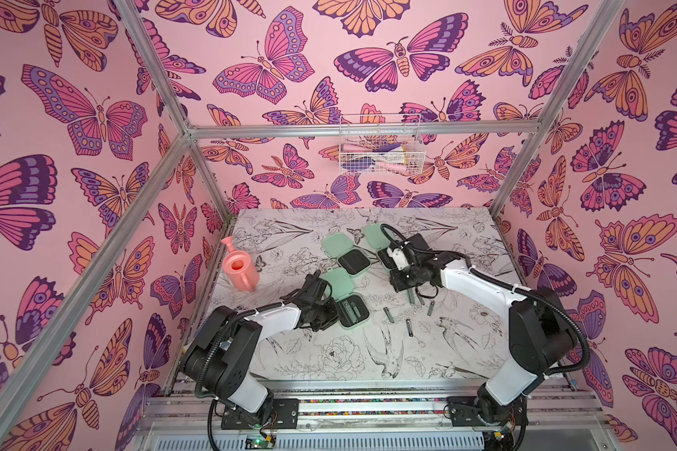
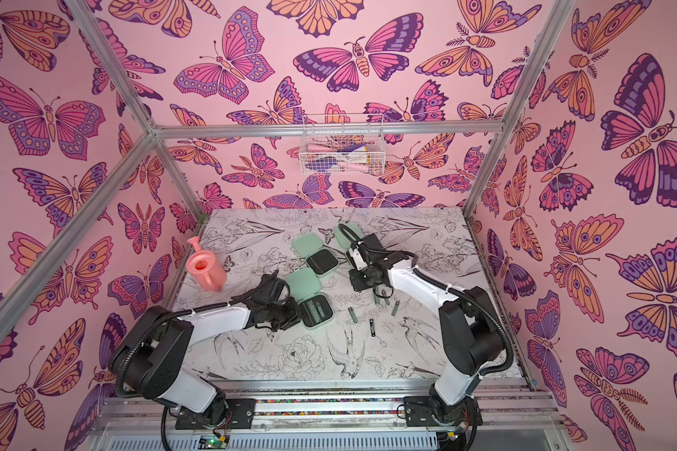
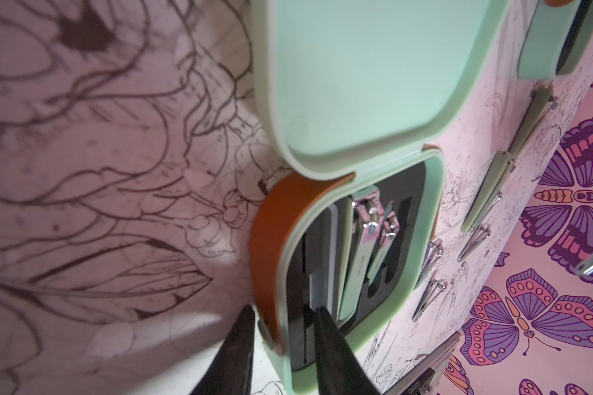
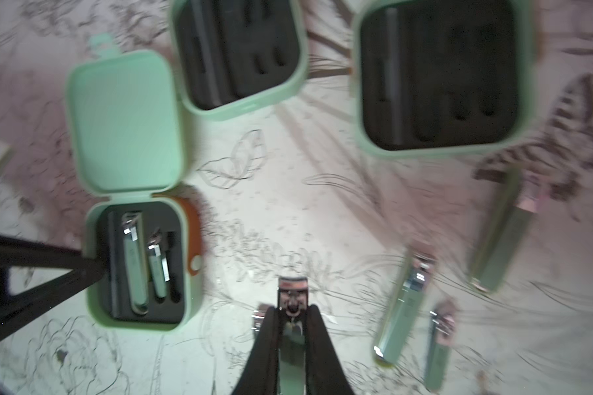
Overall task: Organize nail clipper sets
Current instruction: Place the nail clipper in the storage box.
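The right claw (image 4: 292, 328) was clamped on a clipper (image 4: 291, 290), whose long axis ran along the fingers; the left claw (image 3: 285, 318) pinched one wall of the nearest case (image 1: 353, 310), open, with two clippers already seated; from the held clipper that case lay toward the left arm; the middle case (image 1: 354, 261) and far case (image 1: 373, 235), their clipper slots bare, lay farther back on the desk (image 1: 329, 351), nearer the right arm; three loose clippers (image 1: 409, 327) lay just beside the right claw.
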`<state>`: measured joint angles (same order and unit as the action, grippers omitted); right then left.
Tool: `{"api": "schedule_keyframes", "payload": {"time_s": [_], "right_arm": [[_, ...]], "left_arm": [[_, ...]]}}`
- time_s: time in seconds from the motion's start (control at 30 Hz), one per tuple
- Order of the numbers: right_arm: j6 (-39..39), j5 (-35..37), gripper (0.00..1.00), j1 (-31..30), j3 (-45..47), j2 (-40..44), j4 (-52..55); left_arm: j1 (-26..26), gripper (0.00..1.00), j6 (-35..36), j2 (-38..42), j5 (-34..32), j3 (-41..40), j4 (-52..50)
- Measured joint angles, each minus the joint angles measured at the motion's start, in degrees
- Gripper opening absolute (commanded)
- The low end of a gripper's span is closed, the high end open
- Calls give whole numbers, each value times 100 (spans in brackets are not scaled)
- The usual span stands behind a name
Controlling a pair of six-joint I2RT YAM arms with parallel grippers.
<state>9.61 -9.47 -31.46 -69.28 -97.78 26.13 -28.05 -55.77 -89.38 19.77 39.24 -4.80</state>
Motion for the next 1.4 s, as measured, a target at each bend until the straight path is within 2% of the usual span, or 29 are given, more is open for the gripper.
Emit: {"api": "schedule_keyframes", "payload": {"time_s": [0.2,0.47,0.93,1.4], "right_arm": [[-334,-673,10,-457,-83,-592,-317],[-356,-813,10,-1058,-487,-1266,-417],[304,92,9,-1244,-496,-1303,-476],[765,535,8,-1419,-496,-1307,-540]], "left_arm": [[0,33,0,0,0,-7,17],[0,33,0,0,4,-7,22],[0,33,0,-2,15,-11,33],[0,33,-2,-11,24,-11,52]]}}
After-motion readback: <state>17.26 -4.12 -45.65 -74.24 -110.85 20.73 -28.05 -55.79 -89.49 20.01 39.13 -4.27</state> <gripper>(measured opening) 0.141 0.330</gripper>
